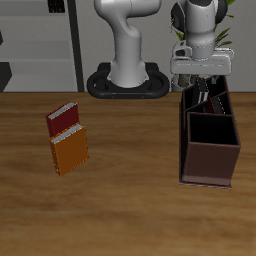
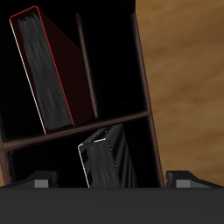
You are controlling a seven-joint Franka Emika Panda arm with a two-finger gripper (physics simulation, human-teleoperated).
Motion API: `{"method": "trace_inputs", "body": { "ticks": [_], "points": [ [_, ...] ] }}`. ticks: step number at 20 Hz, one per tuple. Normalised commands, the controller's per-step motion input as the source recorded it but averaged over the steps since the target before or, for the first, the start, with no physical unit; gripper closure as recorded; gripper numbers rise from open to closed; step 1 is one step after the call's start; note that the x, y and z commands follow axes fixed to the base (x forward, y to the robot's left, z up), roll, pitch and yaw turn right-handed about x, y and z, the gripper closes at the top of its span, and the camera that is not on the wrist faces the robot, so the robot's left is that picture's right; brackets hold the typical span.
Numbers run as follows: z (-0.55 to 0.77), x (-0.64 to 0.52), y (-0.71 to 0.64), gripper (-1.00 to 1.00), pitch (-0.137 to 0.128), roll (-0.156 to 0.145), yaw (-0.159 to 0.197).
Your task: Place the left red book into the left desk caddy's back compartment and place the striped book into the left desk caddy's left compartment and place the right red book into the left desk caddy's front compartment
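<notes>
Fingers: the two dark fingertips (image 2: 39,181) stand wide apart in the wrist view, with nothing gripped between them
Gripper: the white two-finger gripper (image 1: 203,88) hangs over the back end of the caddy, seemingly just above its rim, though the exterior view is too coarse to be sure
Striped book: the thin book with grey, black and white stripes (image 2: 109,157) stands on edge, slightly tilted, inside a caddy compartment directly below the gripper
Left red book: a thin dark-red hardcover (image 2: 48,74) leans upright in the neighbouring compartment, beyond a partition from the striped book
Caddy: the dark brown-maroon rectangular box organiser (image 1: 208,158) sits on the wooden table (image 1: 130,210)
Right red book: a red hardcover with white page edges (image 1: 62,120) stands upright, well apart from the caddy
Orange book: an upright orange book (image 1: 70,152) stands touching the red one, nearer the table's front edge
</notes>
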Motion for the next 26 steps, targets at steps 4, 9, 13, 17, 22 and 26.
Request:
{"method": "trace_inputs", "body": {
  "ticks": [4, 9, 13, 17, 22, 26],
  "points": [
    [0.33, 0.05, -0.21, -1.00, -0.055, -0.059, 0.008],
    [0.24, 0.10, -0.25, -1.00, -0.023, -0.060, 0.041],
    [0.26, 0.19, -0.42, -1.00, -0.028, -0.092, 0.031],
    [0.21, 0.33, -0.63, -1.00, 0.003, -0.127, 0.037],
    [0.09, 0.34, -0.61, -1.00, 0.042, -0.073, 0.028],
    [0.12, 0.26, -0.63, -1.00, 0.028, -0.046, 0.036]
  ]
}}
